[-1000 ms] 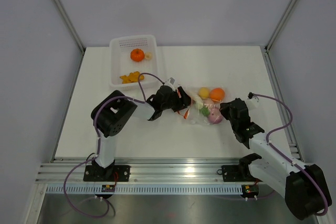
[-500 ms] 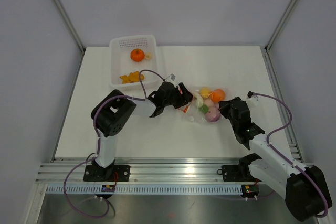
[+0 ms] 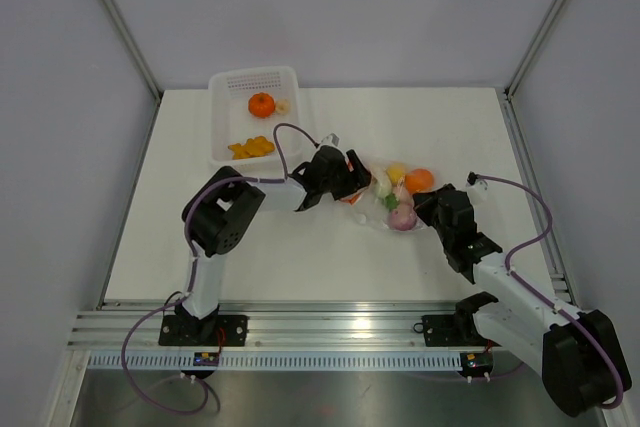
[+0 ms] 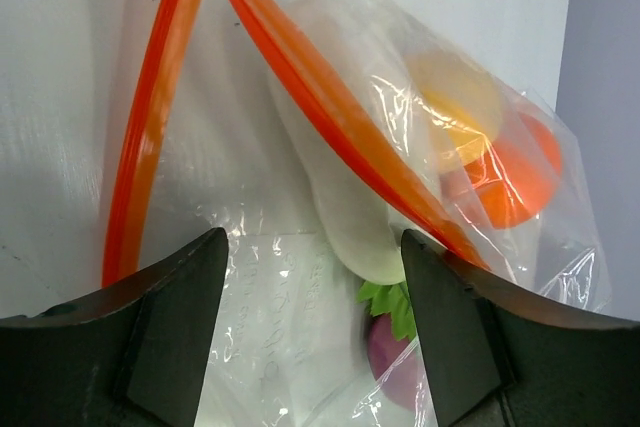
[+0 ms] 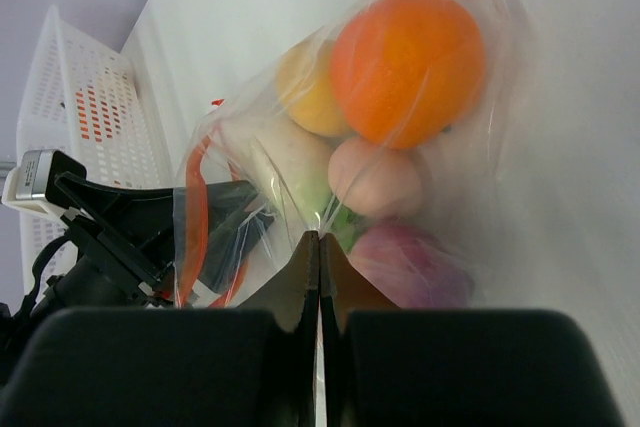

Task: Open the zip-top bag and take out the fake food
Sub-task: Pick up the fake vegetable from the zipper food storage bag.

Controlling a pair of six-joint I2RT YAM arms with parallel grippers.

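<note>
The zip-top bag lies mid-frame on the worktop, the fake food inside it. The right fingers are together, pinching the bag's film. The left fingers stand apart at the spread zipper strip. Whether they touch it is unclear. A purple piece at lower centre is half hidden.

The mouth of the clear crinkly zip-top bag gapes between its red-orange zipper strips, right ahead of the left gripper with jaws spread, though a white radish-like piece lies just inside and the right gripper pinches the far end.
</note>
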